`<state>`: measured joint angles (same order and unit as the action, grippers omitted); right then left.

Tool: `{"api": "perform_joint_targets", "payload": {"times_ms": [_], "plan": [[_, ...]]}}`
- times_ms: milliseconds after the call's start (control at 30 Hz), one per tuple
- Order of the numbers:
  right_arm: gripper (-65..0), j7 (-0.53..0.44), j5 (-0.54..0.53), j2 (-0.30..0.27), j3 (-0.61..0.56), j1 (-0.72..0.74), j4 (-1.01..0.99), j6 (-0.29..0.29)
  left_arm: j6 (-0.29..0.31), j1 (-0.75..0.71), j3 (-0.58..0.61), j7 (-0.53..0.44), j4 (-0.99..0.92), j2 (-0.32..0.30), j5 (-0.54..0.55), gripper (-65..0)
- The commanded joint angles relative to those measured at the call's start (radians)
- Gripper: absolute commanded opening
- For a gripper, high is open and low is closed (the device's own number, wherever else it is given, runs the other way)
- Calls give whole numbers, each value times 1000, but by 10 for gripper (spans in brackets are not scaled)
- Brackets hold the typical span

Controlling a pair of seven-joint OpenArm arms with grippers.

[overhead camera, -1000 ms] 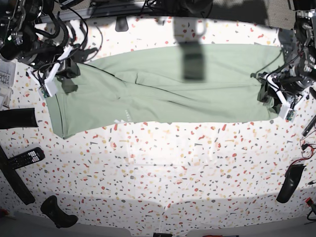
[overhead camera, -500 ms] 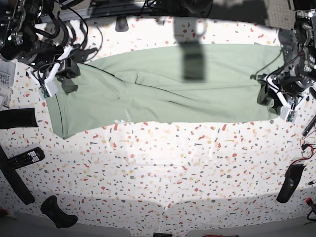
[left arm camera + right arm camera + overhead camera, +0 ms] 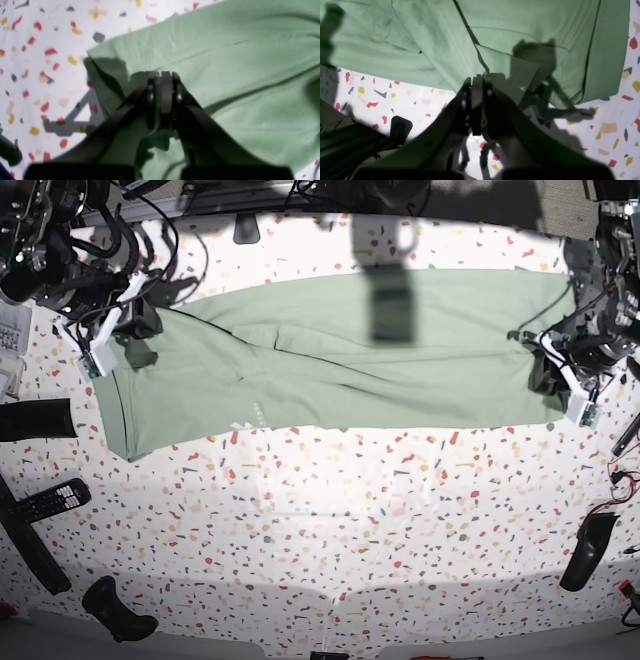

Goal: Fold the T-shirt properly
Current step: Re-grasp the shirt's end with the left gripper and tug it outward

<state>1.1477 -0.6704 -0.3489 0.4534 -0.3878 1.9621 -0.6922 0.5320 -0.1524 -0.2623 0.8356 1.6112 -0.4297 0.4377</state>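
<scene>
T-shirt (image 3: 350, 350) lies as one long band on my table (image 3: 330, 520); left tool (image 3: 162, 100) and right tool (image 3: 476, 105) each clamp an end; cross folds remain, I judge.

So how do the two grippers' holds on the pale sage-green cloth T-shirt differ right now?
The left gripper pinches a folded corner of the pale sage-green cloth T-shirt lying flat on cloth; the right gripper pinches an edge beside bare table, with creased cloth beyond. Both are shut on the shirt.

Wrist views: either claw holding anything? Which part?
Both are shut on the pale sage-green cloth T-shirt. The left claw pinches a folded corner at one end; the right claw pinches a bunched edge at the other.
</scene>
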Motion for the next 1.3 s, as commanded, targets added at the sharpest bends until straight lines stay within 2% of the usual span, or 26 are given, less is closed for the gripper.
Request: {"api": "perform_joint_targets", "payload": {"times_ms": [0,100,267,633,800,1033,1133,1267], "plan": [[-650,-11,-10,-14,5,5,19,-6,3,5,-6,-8,22,-18,10,-650],[-650,-11,10,-14,5,5,19,-6,3,-8,-6,33,31,-19,9,-650],[-650,-13,91,-14,5,5,19,-6,3,-68,-6,39,95,-34,9,-650],[-650,-14,95,-14,6,5,19,-6,3,-179,-6,39,202,-104,9,-650],[-650,-21,113,-14,6,6,19,-6,3,-180,-6,37,202,-103,-26,-650],[-650,-111,254,-14,6,10,19,-2,3,-180,-6,31,202,-103,-29,-650],[-650,-116,253,-14,6,10,19,28,3,-179,-6,22,202,-103,-29,-650],[-650,-117,248,-14,6,11,19,39,3,-177,-6,0,207,-103,-28,-650]]}}
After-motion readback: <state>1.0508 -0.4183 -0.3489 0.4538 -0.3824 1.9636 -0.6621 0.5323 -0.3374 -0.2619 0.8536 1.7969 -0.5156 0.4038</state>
